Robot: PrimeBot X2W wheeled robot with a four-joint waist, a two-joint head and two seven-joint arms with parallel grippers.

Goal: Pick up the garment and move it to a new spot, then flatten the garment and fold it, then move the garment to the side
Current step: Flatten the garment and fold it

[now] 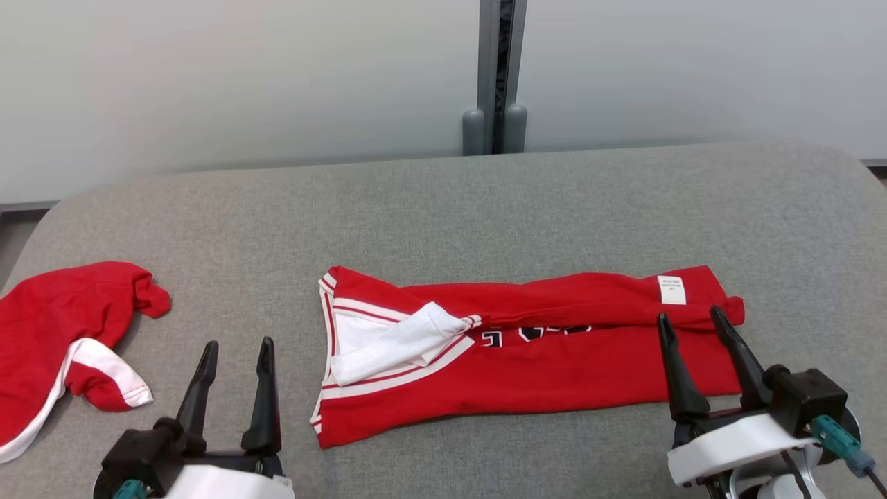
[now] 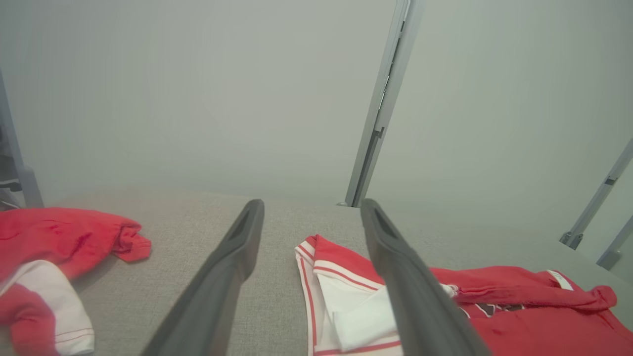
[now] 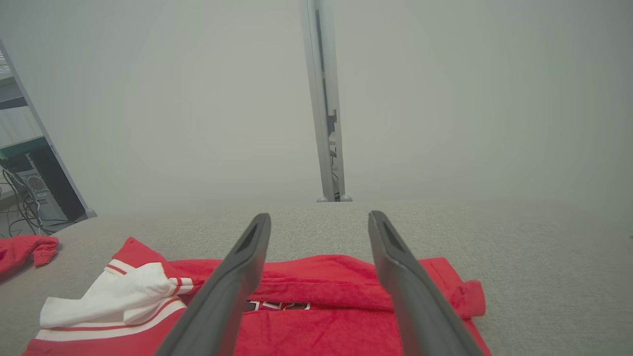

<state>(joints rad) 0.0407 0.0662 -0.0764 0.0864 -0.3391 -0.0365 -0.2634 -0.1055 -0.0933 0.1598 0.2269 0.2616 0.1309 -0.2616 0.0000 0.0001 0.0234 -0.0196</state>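
Looking from the head, the folded red garment (image 1: 527, 353) lies mid-surface (image 1: 443, 208), its white label (image 1: 671, 290) up by the right fingers (image 1: 675, 360). The right wrist view adds a computer tower (image 3: 39, 190) off to the left. The left fingers (image 1: 263, 388) sit between the garment and a second red garment (image 1: 62, 326). Both pairs are spread and empty, and one left finger hides some white trim in its own wrist view.

Before me, a grey fabric-covered table (image 1: 443, 201) spans the lower frame. Behind it stand pale, evenly lit wall panels (image 1: 208, 83) — split by a grey metal post (image 1: 500, 69), top centre.
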